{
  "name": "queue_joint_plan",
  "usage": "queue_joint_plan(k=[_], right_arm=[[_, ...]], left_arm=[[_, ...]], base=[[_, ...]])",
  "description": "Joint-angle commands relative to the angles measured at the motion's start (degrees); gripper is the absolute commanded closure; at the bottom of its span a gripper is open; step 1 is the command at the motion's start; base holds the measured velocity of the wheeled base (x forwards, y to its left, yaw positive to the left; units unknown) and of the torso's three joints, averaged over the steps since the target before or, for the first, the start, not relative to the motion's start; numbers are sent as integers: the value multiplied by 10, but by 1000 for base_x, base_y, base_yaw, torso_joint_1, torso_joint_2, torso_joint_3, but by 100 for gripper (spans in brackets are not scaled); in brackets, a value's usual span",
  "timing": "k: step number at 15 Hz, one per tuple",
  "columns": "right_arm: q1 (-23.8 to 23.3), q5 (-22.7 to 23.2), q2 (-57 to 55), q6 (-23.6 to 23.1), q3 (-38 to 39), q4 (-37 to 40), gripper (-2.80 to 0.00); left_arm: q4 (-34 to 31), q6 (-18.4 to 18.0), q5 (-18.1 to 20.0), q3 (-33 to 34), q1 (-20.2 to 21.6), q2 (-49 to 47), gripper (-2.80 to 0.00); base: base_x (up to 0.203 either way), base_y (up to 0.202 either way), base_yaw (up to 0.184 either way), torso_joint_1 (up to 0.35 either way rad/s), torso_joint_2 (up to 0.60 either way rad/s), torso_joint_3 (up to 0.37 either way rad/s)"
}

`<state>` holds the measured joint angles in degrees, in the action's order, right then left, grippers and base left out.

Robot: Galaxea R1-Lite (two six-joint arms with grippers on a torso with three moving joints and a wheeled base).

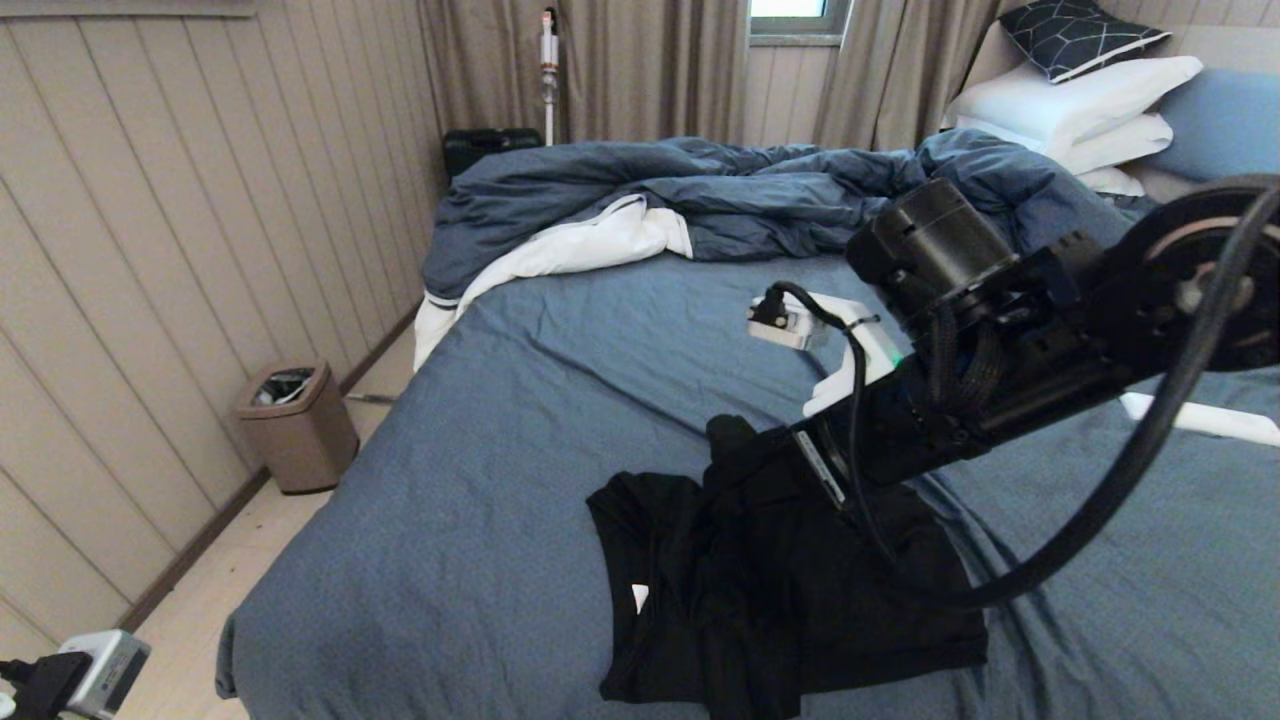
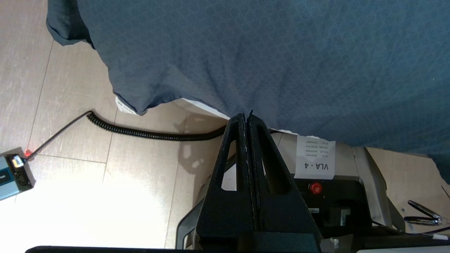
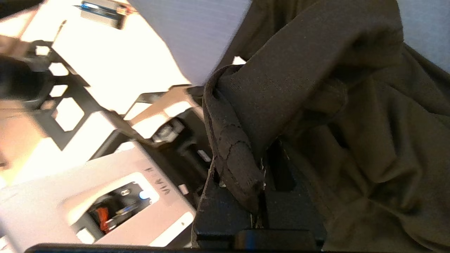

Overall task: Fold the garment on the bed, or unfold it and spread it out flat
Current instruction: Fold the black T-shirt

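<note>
Black hem cloth sits pinched in the right gripper [image 3: 258, 175], the garment [image 1: 790, 590] trailing below it toward the bed's [image 1: 450, 520] near edge, while the left gripper [image 2: 246, 121], pressed together, idles off-bed.

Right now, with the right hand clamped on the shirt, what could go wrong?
1. The right hand pinches only a bunched edge of the garment; it may slip free.
2. The rest lies crumpled on the bed, so pulling may drag folds along.
3. The left hand is shut off the bed, giving no support.

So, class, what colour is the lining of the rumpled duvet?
White lining, under the dark blue duvet; head view shows it best.
</note>
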<state>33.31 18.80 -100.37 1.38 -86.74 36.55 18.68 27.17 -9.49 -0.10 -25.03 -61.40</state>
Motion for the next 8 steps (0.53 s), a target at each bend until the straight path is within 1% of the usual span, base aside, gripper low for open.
queue_joint_plan(k=[1, 2, 8], right_arm=[[10, -20, -20, 0, 1, -1, -280], [14, -31, -28, 0, 1, -3, -280], [15, -39, -24, 2, 1, -15, -280]], left_arm=[[1, 2, 0, 0, 0, -4, 0], [1, 2, 0, 0, 0, -5, 0], [1, 5, 1, 1, 0, -9, 0]], base=[[0, 0, 0, 0, 0, 0], [0, 0, 0, 0, 0, 0], [0, 0, 0, 0, 0, 0]])
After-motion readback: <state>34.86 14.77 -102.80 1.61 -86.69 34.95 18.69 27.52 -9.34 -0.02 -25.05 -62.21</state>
